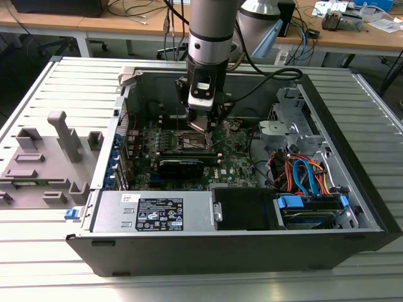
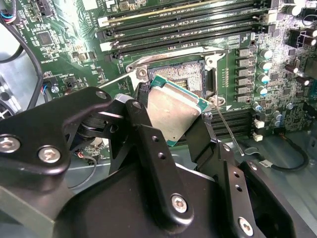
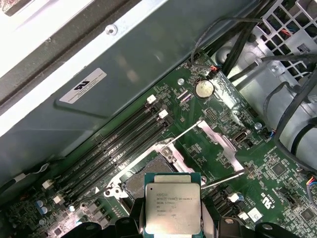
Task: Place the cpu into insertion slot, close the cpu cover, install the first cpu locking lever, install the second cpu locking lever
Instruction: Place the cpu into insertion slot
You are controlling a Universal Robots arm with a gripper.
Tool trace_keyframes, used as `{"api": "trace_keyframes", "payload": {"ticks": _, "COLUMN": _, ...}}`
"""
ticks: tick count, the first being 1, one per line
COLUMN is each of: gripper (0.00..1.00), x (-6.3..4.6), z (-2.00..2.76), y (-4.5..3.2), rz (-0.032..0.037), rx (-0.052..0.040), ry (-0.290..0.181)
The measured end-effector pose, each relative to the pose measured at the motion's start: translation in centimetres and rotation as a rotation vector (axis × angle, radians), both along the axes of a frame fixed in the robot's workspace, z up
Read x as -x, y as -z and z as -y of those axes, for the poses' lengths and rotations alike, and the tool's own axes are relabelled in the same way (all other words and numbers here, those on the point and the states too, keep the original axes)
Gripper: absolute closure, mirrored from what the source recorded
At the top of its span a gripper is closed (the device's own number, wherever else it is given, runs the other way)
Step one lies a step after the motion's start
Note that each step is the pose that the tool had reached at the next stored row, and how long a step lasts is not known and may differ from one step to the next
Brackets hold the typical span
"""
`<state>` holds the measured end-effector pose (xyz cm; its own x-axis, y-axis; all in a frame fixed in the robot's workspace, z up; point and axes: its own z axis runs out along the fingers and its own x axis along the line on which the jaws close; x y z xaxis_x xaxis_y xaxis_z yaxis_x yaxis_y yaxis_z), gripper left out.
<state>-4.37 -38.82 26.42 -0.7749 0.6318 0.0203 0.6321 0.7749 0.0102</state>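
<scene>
Second wrist view: cpu pinched between the fingers, near the open socket
gripper: clamped tight on the cpu edges

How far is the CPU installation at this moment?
Done: none of the four steps shows as finished. In hand: the gripper holds the cpu by its edges, just above the open socket. Left: the cpu is not seated, the cpu cover stands open beside the socket, and the locking levers are unlatched.
</scene>
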Motion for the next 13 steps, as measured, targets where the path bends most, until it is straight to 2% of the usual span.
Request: {"api": "trace_keyframes", "payload": {"ticks": 13, "gripper": 0.45, "x": 0.00, "z": 0.00, "y": 0.10, "rz": 0.0000, "rx": 0.0000, "ry": 0.035}}
